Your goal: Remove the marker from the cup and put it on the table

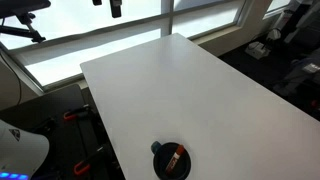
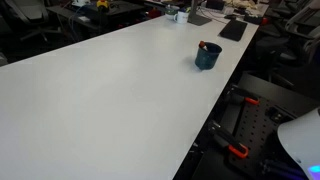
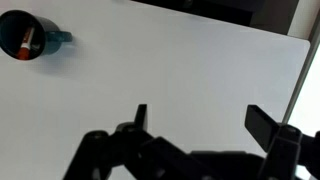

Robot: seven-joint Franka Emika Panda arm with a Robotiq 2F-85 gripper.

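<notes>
**A:** Where does the job stand?

**B:** At the very start, I'd say. The marker (image 3: 27,42) lies inside the cup (image 3: 12,28), so nothing has been taken out yet.

**A:** And the gripper?

**B:** In the wrist view the gripper (image 3: 205,125) hangs over bare table (image 3: 170,70). Its jaws are spread wide with nothing between them. The cup sits in the top left corner of that view, well apart from the fingers.

**A:** Where is the cup on the table?

**B:** In an exterior view the cup (image 2: 207,58) stands upright close to one table edge, with a bit of red showing at its rim. Seen from higher up in an exterior view, the marker (image 1: 175,158) lies slantwise against the cup's dark inside.

**A:** So which step is this?

**B:** The approach, by my reading. The next move calls for carrying the gripper across until it is above the cup. Then the wrist has to turn so the open jaws straddle the marker's thin body, and come down without knocking the rim.

**A:** Any trouble ahead?

**B:** Possibly. The marker is short and sits low, so the fingers get little room inside. A nudge could slide or tip the cup, and the edge is near. Once the marker is gripped, a straight lift should clear it. There is plenty of open table to lay it on.
</notes>
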